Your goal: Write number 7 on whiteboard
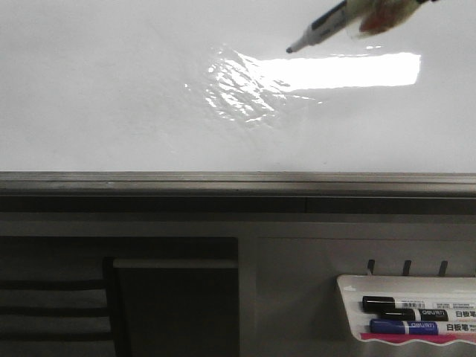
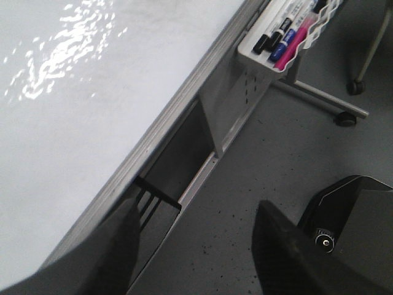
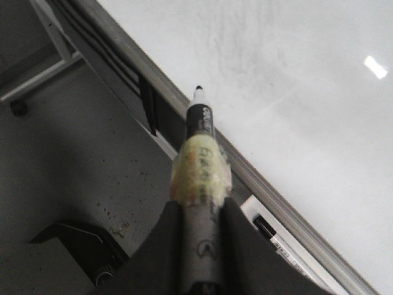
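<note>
The whiteboard [image 1: 111, 97] fills the upper front view, glossy white with a wrinkled shiny patch [image 1: 238, 82] and a grey frame edge [image 1: 238, 180]. No number 7 shows on it. My right gripper [image 3: 201, 212] is shut on a black marker [image 3: 199, 120] wrapped in yellowish tape. In the front view the marker [image 1: 316, 30] comes in from the top right, tip pointing down-left, just above the shiny patch; contact with the board cannot be told. My left gripper [image 2: 195, 236] is open and empty, off the board's lower edge over the floor. The board also shows in the left wrist view [image 2: 73, 92] and right wrist view [image 3: 295, 80].
A small white marker tray [image 1: 405, 286] hangs below the board at the lower right, holding black, blue and pink markers [image 1: 405, 326]. It also shows in the left wrist view [image 2: 261, 61]. The stand's legs and a caster [image 2: 345, 120] rest on the grey floor.
</note>
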Tool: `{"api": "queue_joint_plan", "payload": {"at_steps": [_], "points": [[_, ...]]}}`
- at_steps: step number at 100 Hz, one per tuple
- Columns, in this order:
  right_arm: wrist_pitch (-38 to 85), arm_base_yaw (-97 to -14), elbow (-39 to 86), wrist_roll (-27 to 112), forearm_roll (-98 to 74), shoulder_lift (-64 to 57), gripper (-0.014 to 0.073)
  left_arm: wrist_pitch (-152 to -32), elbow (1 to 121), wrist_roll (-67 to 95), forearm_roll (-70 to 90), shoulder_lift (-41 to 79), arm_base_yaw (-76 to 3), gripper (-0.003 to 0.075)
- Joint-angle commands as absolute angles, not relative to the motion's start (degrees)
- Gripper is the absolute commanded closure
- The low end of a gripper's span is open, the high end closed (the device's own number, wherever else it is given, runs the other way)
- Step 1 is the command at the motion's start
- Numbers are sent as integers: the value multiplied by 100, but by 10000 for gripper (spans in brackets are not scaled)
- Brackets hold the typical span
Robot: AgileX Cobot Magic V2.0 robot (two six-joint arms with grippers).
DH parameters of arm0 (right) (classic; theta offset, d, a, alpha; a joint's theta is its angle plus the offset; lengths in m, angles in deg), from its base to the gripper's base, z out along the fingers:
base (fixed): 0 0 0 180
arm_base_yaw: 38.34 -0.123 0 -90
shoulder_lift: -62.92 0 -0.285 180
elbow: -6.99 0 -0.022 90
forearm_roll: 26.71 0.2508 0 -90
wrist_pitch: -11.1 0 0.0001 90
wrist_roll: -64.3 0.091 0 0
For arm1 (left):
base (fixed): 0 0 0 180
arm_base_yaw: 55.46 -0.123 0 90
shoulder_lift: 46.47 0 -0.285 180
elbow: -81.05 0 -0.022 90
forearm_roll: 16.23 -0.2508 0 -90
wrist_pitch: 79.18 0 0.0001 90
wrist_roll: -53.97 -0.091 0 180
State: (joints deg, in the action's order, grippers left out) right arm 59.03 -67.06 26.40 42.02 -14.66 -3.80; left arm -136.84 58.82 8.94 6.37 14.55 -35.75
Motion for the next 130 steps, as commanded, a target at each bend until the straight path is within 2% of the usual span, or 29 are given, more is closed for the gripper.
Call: {"api": "queue_joint_plan", "payload": {"at_steps": [1, 18, 54, 72, 130], "points": [[4898, -6630, 2927, 4362, -1079, -229, 629, -13209, 5708, 981, 932, 1178, -3807, 353], [4492, -6630, 3177, 4350, -759, -337, 629, -12978, 5401, 981, 1039, 1079, -3899, 353], [4860, -6542, 2121, 4771, -793, -1118, 629, -12736, 5401, 981, 1436, 1116, -3899, 353], [4018, -6935, 2412, 4843, -915, -1233, 629, -12747, 5401, 981, 1436, 1116, -3899, 353], [3915, -6578, 2283, 4858, -1153, -1907, 629, -12736, 5401, 981, 1444, 1116, -3899, 353]]}}
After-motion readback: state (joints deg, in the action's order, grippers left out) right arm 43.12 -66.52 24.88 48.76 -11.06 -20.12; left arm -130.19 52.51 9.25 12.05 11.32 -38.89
